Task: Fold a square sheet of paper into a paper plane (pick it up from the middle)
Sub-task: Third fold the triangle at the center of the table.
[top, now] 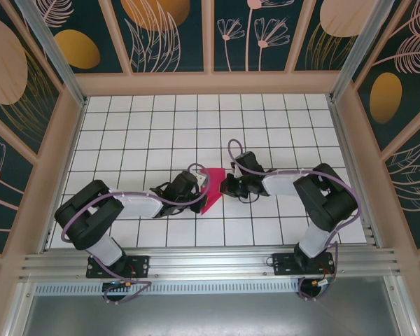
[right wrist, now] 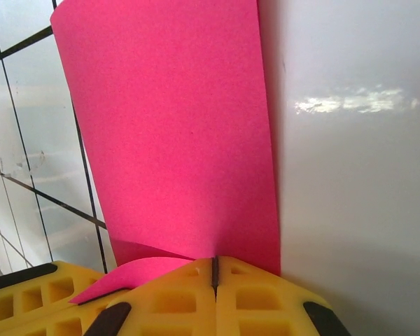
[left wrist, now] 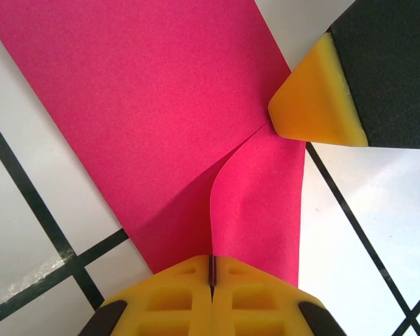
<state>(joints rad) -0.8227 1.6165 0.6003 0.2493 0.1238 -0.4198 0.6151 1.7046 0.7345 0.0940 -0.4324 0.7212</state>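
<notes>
White gridded table [top: 266, 126] under patterned walls, sheet of paper [top: 211, 187] held mid-table.
Both the left gripper [left wrist: 211, 266] and the right gripper [right wrist: 215, 266] had their jaws pressed together on the partly folded magenta sheet, pinching it from opposite sides.

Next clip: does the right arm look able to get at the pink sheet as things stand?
Likely yes. The right gripper sits at the square sheet of paper, jaws shut at its edge and apparently pinching it. The left gripper is shut on another part and does not block it.
</notes>
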